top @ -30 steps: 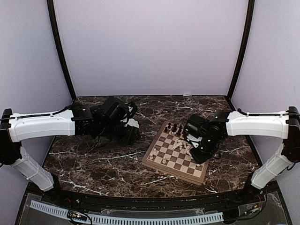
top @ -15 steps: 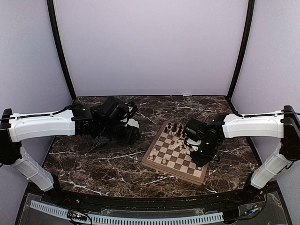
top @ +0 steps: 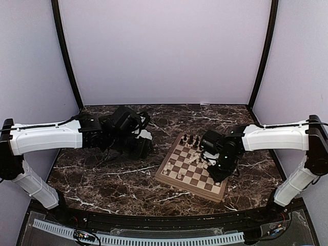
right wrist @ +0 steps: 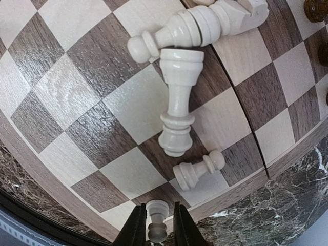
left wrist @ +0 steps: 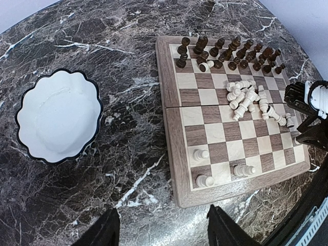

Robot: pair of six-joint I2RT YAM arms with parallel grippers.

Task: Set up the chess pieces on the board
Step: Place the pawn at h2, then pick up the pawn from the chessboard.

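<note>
Right tool [right wrist: 159,215] straddles a pawn [right wrist: 157,228]; pinch unclear.
Light, slick, tippy wood: take it at the waist.

Pale lilac walls [top: 164,51] close in the back and both sides, plain and evenly lit — two black posts [top: 67,56] slant up from the back corners. The worktop [top: 102,179] is dark brown marble with white veins; a white slotted strip [top: 154,239] lines its near edge.
</note>
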